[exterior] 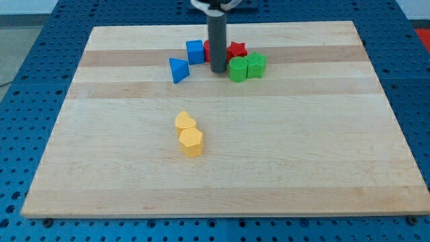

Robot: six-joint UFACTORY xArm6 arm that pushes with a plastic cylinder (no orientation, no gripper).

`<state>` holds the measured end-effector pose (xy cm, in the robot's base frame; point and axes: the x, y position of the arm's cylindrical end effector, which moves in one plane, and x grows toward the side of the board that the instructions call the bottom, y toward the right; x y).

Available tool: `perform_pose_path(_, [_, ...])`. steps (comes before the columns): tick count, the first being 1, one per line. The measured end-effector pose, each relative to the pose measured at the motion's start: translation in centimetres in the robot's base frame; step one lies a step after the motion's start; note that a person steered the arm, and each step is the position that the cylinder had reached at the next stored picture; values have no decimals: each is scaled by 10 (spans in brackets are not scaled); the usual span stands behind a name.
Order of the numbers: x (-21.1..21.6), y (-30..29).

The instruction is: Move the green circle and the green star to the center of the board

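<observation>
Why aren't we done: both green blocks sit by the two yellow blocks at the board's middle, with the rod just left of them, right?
Not quite. In the camera view the two green blocks sit near the board's top edge, beside the red blocks, not by the yellow blocks at the middle. My tip is indeed just left of them.

My tip point(219, 70) sits just left of the green circle point(238, 70), green star point(256, 65) beside it; red blocks point(236, 50) behind.
</observation>
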<state>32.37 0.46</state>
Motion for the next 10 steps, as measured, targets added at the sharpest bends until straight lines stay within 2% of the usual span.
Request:
perform_pose_path(1, [1, 48])
perform_pose_path(2, [26, 51])
perform_pose_path(3, [43, 27])
perform_pose_path(4, [41, 21])
perform_pose_path(5, [10, 18])
perform_pose_path(6, [-14, 38])
perform_pose_path(7, [-21, 69])
perform_pose_path(9, [40, 85])
perform_pose_path(10, [22, 87])
